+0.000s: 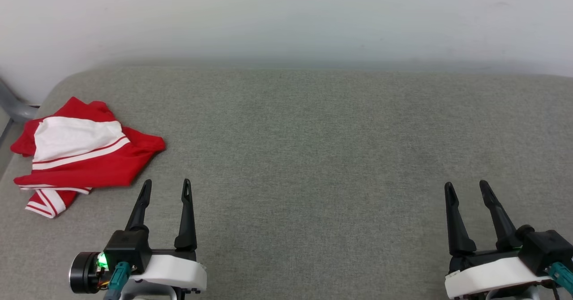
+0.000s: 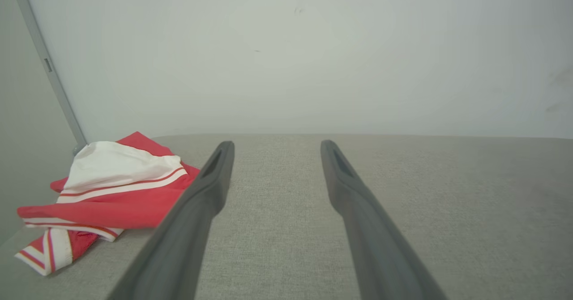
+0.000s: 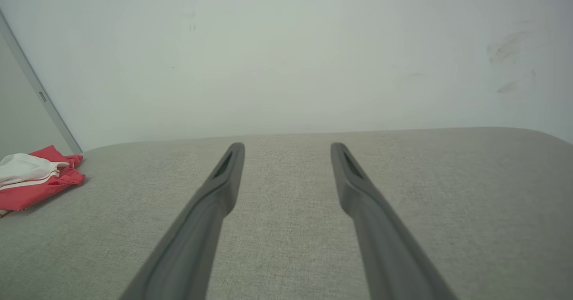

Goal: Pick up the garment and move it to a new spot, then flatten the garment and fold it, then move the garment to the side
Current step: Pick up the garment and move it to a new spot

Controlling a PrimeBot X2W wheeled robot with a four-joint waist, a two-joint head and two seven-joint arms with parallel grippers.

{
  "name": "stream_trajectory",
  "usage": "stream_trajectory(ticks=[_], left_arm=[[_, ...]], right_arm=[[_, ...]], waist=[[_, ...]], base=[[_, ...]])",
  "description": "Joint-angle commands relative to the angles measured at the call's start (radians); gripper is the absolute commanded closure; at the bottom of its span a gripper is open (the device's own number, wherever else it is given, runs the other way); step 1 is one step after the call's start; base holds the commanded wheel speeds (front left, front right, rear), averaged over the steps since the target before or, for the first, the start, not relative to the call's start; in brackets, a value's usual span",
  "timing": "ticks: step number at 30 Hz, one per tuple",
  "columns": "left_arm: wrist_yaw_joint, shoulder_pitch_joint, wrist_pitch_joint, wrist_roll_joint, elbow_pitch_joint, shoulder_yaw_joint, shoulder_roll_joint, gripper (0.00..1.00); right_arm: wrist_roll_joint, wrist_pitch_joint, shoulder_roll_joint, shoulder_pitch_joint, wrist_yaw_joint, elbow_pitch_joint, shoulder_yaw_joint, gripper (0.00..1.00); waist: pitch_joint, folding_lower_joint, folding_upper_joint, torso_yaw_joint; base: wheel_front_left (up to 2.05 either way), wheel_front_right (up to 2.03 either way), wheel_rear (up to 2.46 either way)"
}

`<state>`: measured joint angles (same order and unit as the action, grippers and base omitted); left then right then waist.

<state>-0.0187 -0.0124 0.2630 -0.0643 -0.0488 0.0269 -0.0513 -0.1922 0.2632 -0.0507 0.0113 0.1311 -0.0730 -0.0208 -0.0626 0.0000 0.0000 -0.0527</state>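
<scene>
The garment [image 1: 85,156], a red jersey with a white panel and red-and-white striped trim, lies folded in a small bundle at the far left of the grey cushioned surface [image 1: 313,156]. Its letters and number are hidden. It also appears at the left in the left wrist view [image 2: 112,188] and at the far left edge in the right wrist view [image 3: 31,181]. My left gripper [image 1: 166,185] hovers open just right of and nearer than the garment, with nothing between its fingers. My right gripper [image 1: 466,186] stands open at the lower right, far from the garment.
A pale wall [image 1: 286,18] rises behind the grey surface. A grey metal frame piece [image 1: 13,105] stands past the surface's left edge, close to the garment. The surface's rounded left corner curves just behind the jersey.
</scene>
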Motion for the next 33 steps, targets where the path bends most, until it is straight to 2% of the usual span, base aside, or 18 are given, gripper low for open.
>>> stream_trajectory(ticks=[1, 25, 33], left_arm=[[-0.005, -0.009, 0.003, 0.001, 0.000, -0.003, 0.001, 0.00], [-0.022, -0.003, 0.003, -0.040, -0.005, -0.029, 0.001, 0.00], [-0.027, 0.003, 0.003, -0.056, -0.008, -0.034, 0.001, 0.00]], right_arm=[[0.009, 0.002, 0.001, 0.002, -0.001, 0.002, 0.005, 0.00], [0.075, 0.002, 0.001, -0.001, -0.001, 0.020, 0.046, 0.00], [0.089, 0.002, 0.001, -0.004, -0.001, 0.023, 0.057, 0.00]], waist=[[-0.002, 0.0000, 0.0000, -0.021], [-0.014, 0.0000, 0.0000, -0.307], [-0.021, 0.0000, 0.0000, -0.376]], base=[[0.00, 0.00, 0.00], [0.00, 0.00, 0.00], [0.00, 0.00, 0.00]])
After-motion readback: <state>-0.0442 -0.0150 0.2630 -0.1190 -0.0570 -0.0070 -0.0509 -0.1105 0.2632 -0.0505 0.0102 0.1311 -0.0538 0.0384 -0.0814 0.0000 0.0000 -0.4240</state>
